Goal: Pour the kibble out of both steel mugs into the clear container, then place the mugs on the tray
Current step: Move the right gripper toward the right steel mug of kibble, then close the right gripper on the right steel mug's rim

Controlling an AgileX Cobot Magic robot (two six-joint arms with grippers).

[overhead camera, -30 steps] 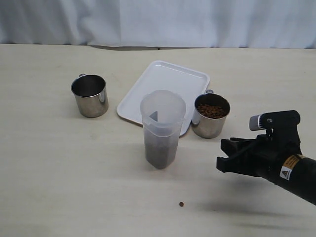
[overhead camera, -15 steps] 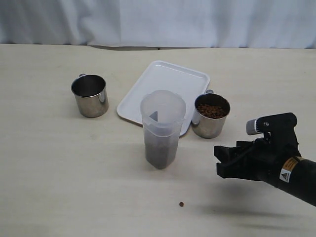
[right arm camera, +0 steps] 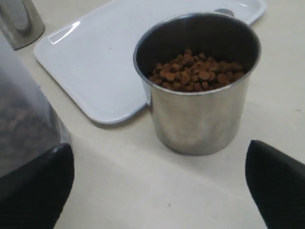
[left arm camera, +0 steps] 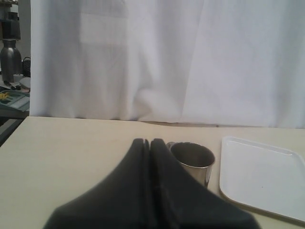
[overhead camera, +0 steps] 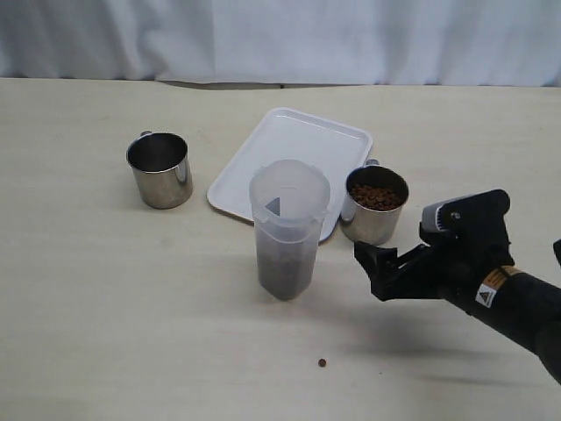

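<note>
The right gripper (overhead camera: pixel 375 270) hangs wide open and empty beside the full mug (overhead camera: pixel 374 219), which stands just beside the tray (overhead camera: pixel 298 145) mid-desk. The left gripper (left arm camera: pixel 150 144) is closed on nothing, facing the empty mug (overhead camera: pixel 159 175) nearer the desk's left edge. The container (overhead camera: pixel 287 219) holds kibble (overhead camera: pixel 282 267).

One steel mug (overhead camera: pixel 372 224) holds kibble (overhead camera: pixel 377 196) beside the tray (overhead camera: pixel 298 145); other mug (overhead camera: pixel 160 172) seems empty.
</note>
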